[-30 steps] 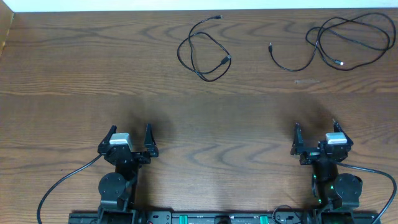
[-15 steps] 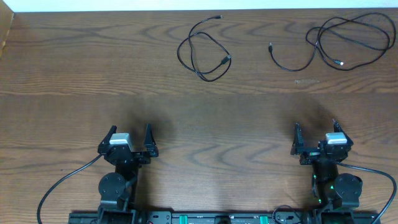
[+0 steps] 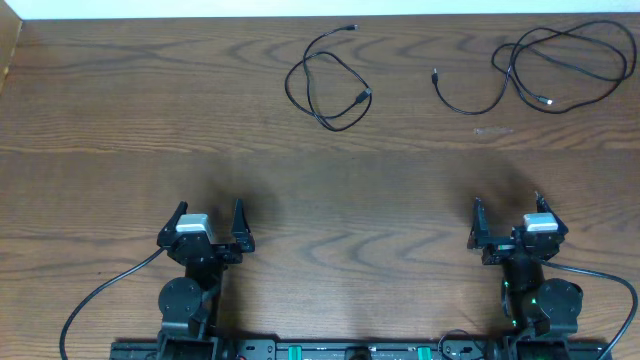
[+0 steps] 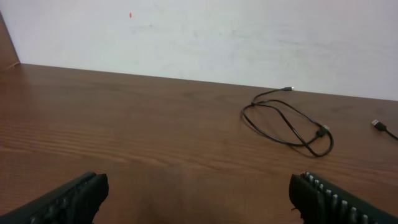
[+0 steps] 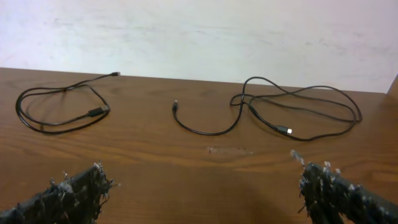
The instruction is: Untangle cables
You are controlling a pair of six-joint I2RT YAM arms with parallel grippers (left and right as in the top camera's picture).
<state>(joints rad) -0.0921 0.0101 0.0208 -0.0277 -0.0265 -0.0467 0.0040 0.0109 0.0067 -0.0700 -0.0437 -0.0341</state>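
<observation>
1. Overhead: left end effector (image 3: 207, 222), right end effector (image 3: 507, 222) both wide, empty, near surface's (image 3: 100, 130) front edge; cables (image 3: 289, 88) along far edge.
2. Far-right cable's (image 3: 468, 111) loops cross; yank one strand and you'll cinch it.

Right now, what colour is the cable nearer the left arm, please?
The cable is black, clearest in the left wrist view.

no readable text, label or number shows anywhere.
</observation>
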